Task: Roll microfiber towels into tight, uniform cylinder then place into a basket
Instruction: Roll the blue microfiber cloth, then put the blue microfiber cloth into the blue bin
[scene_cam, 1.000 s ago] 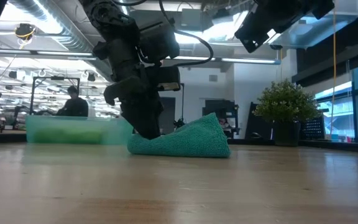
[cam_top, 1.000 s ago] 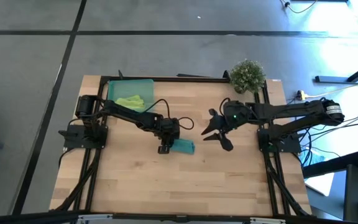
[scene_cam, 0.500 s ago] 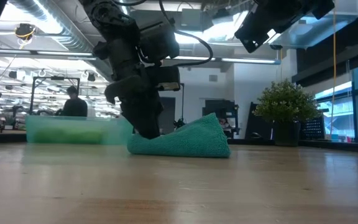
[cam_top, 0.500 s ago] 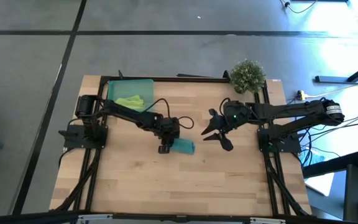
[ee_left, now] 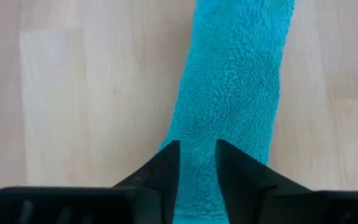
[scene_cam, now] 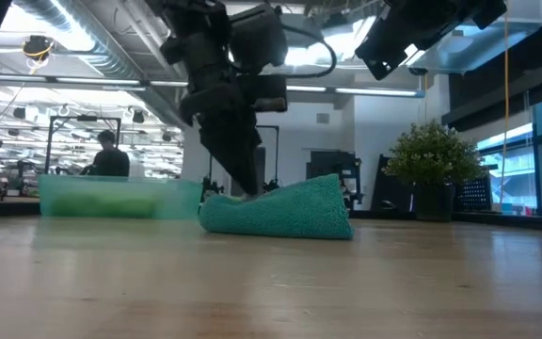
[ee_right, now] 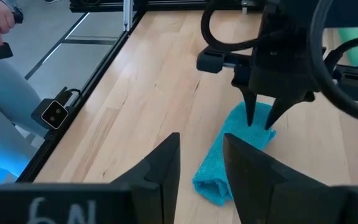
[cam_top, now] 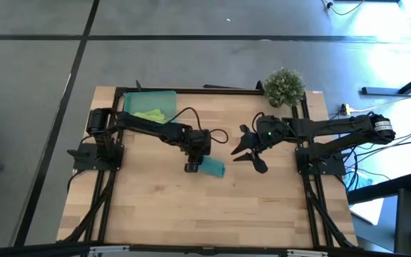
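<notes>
**Left end effector at the end of the rolled teal towel**

The small teal microfiber towel (cam_top: 212,168), rolled into a short loose cylinder, lies near the middle of the pale wooden bench (cam_top: 155,207). The left end effector (cam_top: 193,165) stands upright over the end of the roll nearest the left arm. In the left wrist view its two dark fingers (ee_left: 166,168) are a narrow gap apart with teal pile showing between them; in the right wrist view the tips straddle the top of the roll's end (ee_right: 261,122). Whether they pinch the cloth or merely rest around it cannot be told. From bench height the towel (scene_cam: 277,208) rests flat on the wood.

The shallow translucent teal-green plastic basket (cam_top: 168,96) sits at the far left corner of the bench, well apart from the teal roll. Inside it lies the lime-green microfiber towel (cam_top: 150,115), crumpled rather than neatly rolled.

The right end effector (cam_top: 245,155) hovers above the bench to the right of the teal roll, its fingers spread apart and holding nothing. A small potted green plant (cam_top: 284,86) stands at the far right edge.
</notes>
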Motion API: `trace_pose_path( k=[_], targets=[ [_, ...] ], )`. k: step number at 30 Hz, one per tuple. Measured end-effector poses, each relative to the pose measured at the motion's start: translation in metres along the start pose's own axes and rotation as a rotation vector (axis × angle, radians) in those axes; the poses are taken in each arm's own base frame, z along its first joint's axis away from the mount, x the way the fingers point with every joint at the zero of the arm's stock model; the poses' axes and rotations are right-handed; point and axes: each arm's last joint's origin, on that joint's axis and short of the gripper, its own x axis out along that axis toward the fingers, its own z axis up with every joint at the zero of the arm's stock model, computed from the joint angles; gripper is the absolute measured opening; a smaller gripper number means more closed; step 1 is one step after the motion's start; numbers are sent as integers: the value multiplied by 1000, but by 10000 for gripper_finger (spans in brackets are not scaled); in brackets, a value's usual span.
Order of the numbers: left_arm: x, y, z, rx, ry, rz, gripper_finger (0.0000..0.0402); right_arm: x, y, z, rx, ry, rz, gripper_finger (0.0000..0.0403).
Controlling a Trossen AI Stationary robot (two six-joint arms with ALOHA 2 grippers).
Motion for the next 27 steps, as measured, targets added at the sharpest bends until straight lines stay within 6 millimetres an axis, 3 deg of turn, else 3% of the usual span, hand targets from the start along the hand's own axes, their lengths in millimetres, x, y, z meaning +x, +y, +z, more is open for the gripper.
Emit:
trace_pose_path(
  k=[7, 17, 27],
  targets=[
    [-12, -3, 11, 43, 12, 12, 195, 0, 0, 0, -1, 0, 0, 122],
    [-11, -10, 11, 60, 14, 21, 382, 0, 0, 0, -1, 1, 0, 122],
    [13, -20, 17, 73, -23, 16, 398, 0, 0, 0, -2, -3, 0, 122]
  ],
)
